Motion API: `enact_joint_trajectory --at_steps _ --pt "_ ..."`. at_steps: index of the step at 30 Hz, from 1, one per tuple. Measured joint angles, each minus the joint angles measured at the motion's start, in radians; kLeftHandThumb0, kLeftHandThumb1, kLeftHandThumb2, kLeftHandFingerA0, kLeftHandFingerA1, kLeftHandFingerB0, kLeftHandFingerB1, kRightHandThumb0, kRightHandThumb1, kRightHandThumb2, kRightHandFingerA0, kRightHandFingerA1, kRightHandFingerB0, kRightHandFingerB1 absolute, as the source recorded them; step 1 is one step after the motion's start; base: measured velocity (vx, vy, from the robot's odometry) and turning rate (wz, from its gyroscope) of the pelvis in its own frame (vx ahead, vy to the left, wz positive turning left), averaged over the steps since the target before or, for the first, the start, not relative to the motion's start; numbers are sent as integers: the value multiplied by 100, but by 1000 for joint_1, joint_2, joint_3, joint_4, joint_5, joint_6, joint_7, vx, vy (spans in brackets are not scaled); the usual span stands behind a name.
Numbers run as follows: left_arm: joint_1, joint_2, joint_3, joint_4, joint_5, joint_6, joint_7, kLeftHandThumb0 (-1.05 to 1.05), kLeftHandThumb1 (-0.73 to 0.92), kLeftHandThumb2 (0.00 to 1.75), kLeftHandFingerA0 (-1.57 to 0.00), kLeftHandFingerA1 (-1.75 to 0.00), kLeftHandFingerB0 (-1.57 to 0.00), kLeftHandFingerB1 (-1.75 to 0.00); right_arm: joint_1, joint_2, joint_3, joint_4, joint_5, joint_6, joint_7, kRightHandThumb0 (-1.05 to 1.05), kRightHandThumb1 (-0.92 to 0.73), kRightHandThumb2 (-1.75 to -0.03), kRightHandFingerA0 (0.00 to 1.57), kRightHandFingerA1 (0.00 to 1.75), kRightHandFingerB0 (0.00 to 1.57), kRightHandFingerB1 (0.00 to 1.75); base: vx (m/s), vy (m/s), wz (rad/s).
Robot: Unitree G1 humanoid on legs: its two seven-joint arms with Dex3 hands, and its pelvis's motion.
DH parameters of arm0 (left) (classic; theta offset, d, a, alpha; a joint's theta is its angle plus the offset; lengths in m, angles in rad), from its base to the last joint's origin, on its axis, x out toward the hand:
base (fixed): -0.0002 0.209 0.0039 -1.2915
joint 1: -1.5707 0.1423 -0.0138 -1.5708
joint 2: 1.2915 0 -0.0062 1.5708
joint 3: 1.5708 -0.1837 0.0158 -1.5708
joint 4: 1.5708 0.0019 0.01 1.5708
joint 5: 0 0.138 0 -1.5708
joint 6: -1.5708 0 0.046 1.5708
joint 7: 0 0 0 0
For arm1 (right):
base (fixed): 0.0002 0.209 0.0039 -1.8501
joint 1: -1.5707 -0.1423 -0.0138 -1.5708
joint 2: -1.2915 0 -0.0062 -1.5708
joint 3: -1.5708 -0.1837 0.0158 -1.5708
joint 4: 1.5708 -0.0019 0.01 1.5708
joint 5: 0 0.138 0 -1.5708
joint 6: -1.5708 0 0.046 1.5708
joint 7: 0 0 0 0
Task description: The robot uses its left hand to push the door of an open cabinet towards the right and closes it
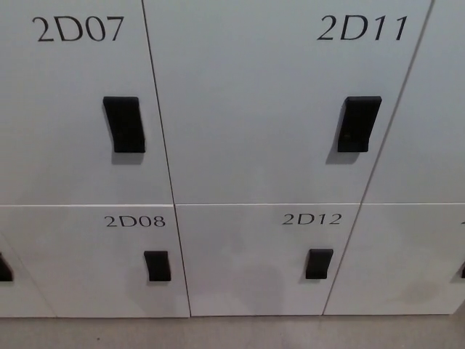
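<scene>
A wall of white cabinet doors fills the head view. The door marked 2D11 (269, 102) is in the upper middle with a black handle (358, 123). The door marked 2D07 (65, 102) is at the upper left with its black handle (124, 124). Below them are door 2D08 (94, 262) and door 2D12 (254, 262), each with a small black handle. All doors in view lie flush and shut. Neither of my hands shows.
More white doors continue at the right edge (429, 145) and lower left (14, 283). A strip of grey floor (232, 333) runs along the bottom of the picture.
</scene>
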Motion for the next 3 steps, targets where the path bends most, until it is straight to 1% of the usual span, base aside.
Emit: enact_joint_trajectory --at_steps 1,2,3 --pt "-7 -4 10 16 -3 0 3 -76 87 67 -36 -34 -30 -31 2 -3 -2 0 0 -3 -1 -53 -87 -66 33 36 29 32 0 0 0" --pt "-11 -6 18 27 -6 0 6 -80 81 72 -36 -37 -28 -33 5 -4 -5 1 0 -4 -1 -51 -87 -66 33 36 30 33 0 0 0" --pt "-13 -8 21 30 -8 0 7 -80 81 72 -36 -37 -28 -33 5 -5 -6 1 0 -5 -1 -51 -87 -66 33 36 30 33 0 0 0"
